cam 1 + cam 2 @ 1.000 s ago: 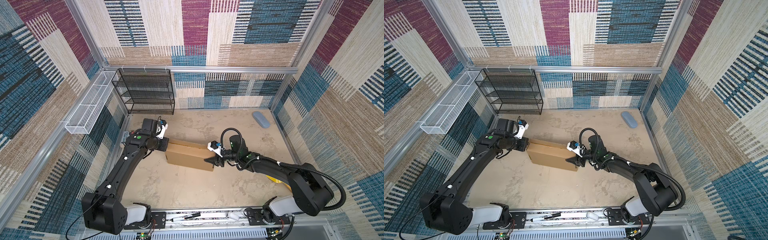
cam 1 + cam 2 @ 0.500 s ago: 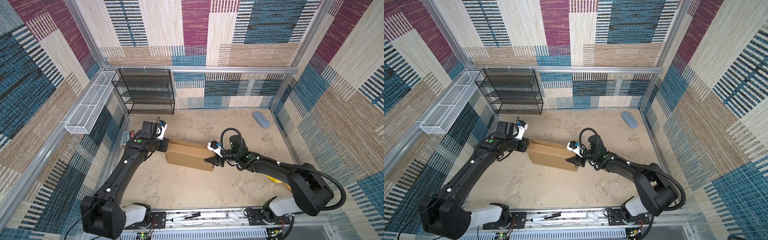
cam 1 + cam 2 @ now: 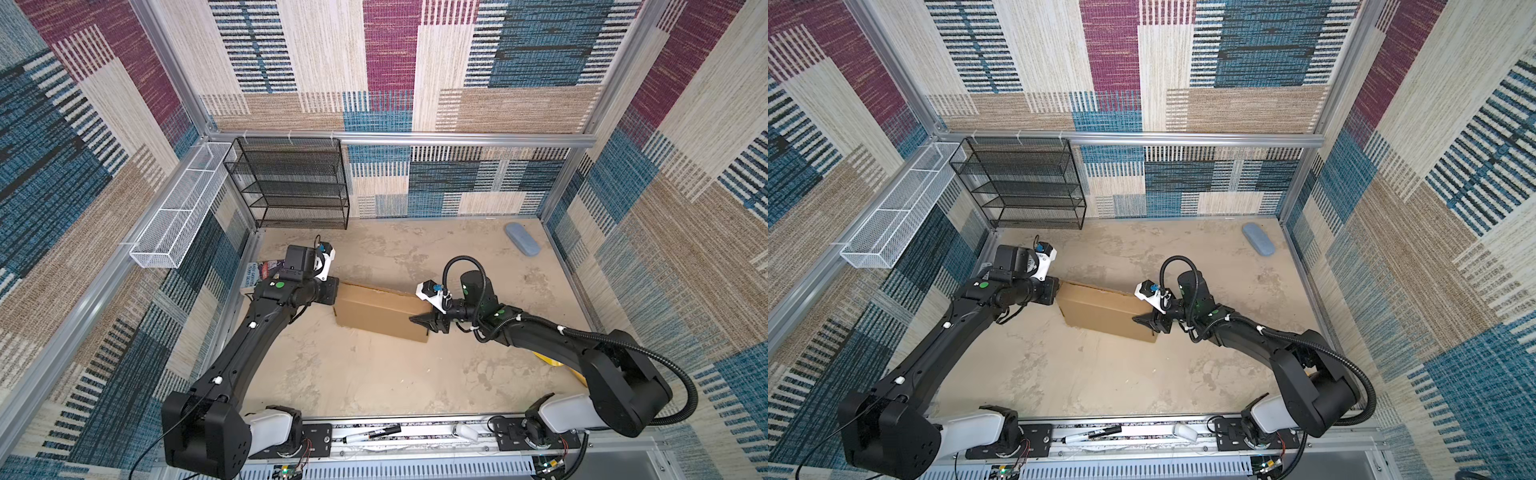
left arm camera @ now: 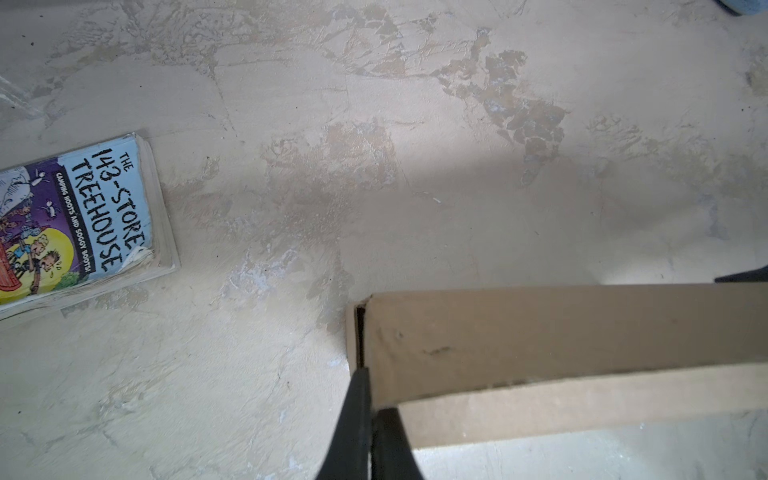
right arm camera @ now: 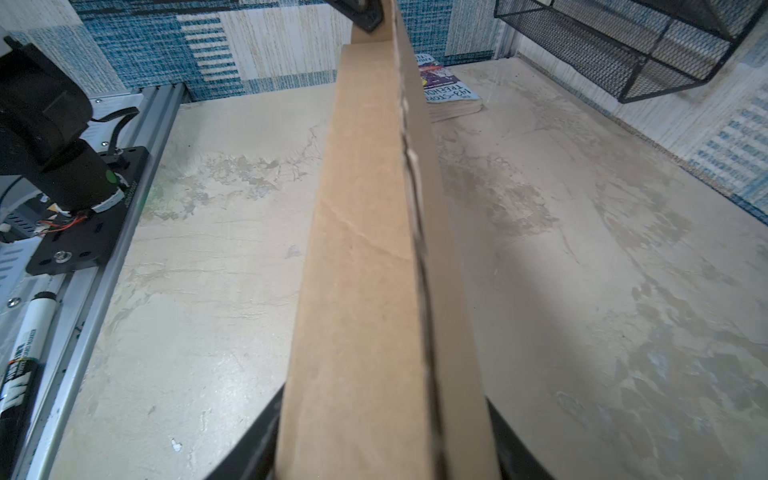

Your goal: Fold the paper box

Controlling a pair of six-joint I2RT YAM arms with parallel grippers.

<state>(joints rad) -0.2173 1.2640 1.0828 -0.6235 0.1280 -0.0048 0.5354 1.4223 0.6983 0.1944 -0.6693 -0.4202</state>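
The paper box point(image 3: 382, 311) point(image 3: 1104, 311) is a plain brown, closed shallow carton, held tilted on its long edge mid-table between both arms. My left gripper point(image 3: 334, 293) point(image 3: 1057, 291) is at its left end. In the left wrist view this gripper point(image 4: 372, 399) is shut, pinching the end wall at the corner of the box point(image 4: 540, 332). My right gripper point(image 3: 419, 320) point(image 3: 1142, 320) straddles the right end. In the right wrist view its fingers point(image 5: 266, 419) lie against both broad faces of the box point(image 5: 365, 249).
A colourful book point(image 3: 266, 272) point(image 4: 75, 224) lies by the left wall behind the left arm. A black mesh rack point(image 3: 291, 183) and a white wire basket point(image 3: 178, 208) stand at the back left. A blue case point(image 3: 522, 239) lies back right, a marker point(image 3: 370, 434) on the front rail.
The left arm has shifted slightly at the box's left end. The box and the right gripper stay where they were.
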